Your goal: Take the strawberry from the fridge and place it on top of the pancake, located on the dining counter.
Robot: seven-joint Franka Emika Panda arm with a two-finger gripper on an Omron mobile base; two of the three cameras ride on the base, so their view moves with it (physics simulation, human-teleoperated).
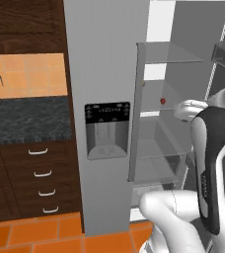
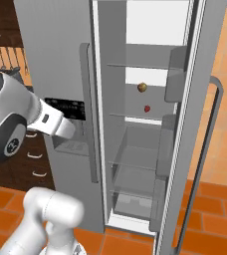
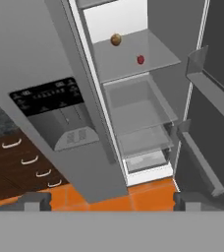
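On the glass shelf (image 3: 153, 54) inside the open fridge (image 2: 56, 60), the strawberry (image 3: 140, 60) sits beside a brownish ball (image 3: 115, 39), so the gripper (image 3: 112, 201), fingers seemingly apart, should approach level and straight.

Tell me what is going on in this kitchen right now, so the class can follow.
A white robot arm faces the fridge, whose right door stands open. The strawberry sits on a glass shelf inside, beside a small yellowish-brown round item. In the hand view the gripper is open and empty, its fingers well back from the shelf. Nothing has been picked up yet.
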